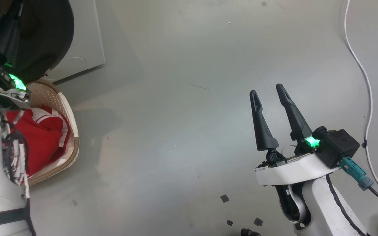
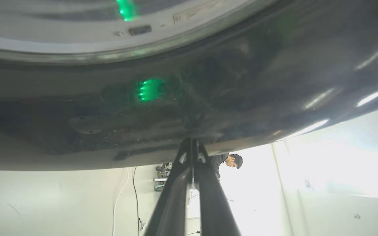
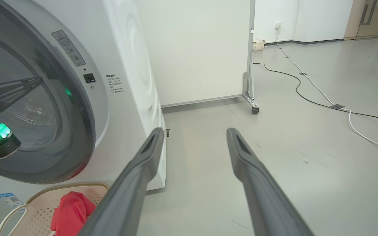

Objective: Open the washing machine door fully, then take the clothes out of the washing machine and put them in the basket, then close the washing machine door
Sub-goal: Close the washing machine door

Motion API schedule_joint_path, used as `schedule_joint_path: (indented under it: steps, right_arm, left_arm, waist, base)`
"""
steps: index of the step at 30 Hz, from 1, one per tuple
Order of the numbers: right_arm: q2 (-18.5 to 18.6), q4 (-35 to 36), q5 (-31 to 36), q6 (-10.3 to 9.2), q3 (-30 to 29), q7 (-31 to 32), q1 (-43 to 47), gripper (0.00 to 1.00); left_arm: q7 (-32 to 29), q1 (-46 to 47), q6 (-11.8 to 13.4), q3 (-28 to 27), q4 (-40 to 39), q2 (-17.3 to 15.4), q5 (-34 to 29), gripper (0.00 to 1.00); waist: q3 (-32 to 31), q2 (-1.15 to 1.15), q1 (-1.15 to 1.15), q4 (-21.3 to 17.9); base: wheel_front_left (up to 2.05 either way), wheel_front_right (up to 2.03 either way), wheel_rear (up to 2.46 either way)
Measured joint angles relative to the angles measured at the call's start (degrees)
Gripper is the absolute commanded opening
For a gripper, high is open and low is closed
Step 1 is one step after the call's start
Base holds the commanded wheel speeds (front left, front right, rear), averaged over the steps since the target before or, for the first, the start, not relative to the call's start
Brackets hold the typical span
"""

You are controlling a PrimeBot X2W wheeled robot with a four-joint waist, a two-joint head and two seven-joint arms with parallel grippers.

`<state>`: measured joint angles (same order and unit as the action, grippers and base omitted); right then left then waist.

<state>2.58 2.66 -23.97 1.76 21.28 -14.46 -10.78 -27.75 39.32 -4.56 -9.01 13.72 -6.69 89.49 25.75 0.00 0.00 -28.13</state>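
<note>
The washing machine stands at the left, white. Its door has a glossy black rim and lies close to the machine's front, though the latch slot shows past its edge. My left gripper is shut, empty, with its tips pressed on that rim; in the right wrist view it lies across the door glass. The clothes are red with white stripes. They lie in the cream basket on the floor below the door. My right gripper hangs open over bare floor, away from both.
A white cable runs along the floor at the right, and more cables cross farther off. A white partition on casters stands beyond the machine. A person is far behind. Bits of black tape lie near my base.
</note>
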Motion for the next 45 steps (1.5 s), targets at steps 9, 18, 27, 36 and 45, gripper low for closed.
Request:
schedule_joint_path:
  steps: [9, 18, 27, 36, 45]
  right_arm:
    - [0.00, -0.57, 2.65, -0.33, -1.69, -0.01, -0.46, 1.00]
    - [0.03, -2.58, 5.24, -0.07, -3.94, -0.04, -0.20, 1.00]
    - [1.08, -4.19, 6.64, 0.42, -5.43, -0.04, 2.36, 1.00]
    - [1.42, -5.05, 7.31, 0.69, -6.36, -0.04, 4.88, 1.00]
    - [1.52, -4.80, 8.02, 0.70, -7.55, -0.04, 5.63, 1.00]
  left_arm:
    - [-0.85, -5.34, -2.08, -2.19, -0.10, 3.31, 5.80, 0.00]
    - [-0.83, -15.94, -2.33, -3.22, -3.31, 4.27, 8.01, 0.00]
    - [1.08, -23.34, -2.34, -3.14, -9.38, 5.09, 9.36, 1.00]
    - [6.73, -29.31, -2.34, -2.34, -15.26, 5.11, 6.23, 1.00]
    - [18.17, -31.94, -2.34, -2.53, -24.35, 5.04, -11.22, 1.00]
  waist:
    - [-1.34, 0.00, 0.00, 3.79]
    - [-4.33, 0.00, 0.00, 8.29]
    - [-7.38, 0.00, 0.00, 13.06]
    - [-10.12, 0.00, 0.00, 18.09]
    - [-12.35, 0.00, 0.00, 22.46]
  base:
    - [0.00, 0.00, 0.00]
    - [0.00, 0.00, 0.00]
    - [0.00, 0.00, 0.00]
    - [0.00, 0.00, 0.00]
    - [0.00, 0.00, 0.00]
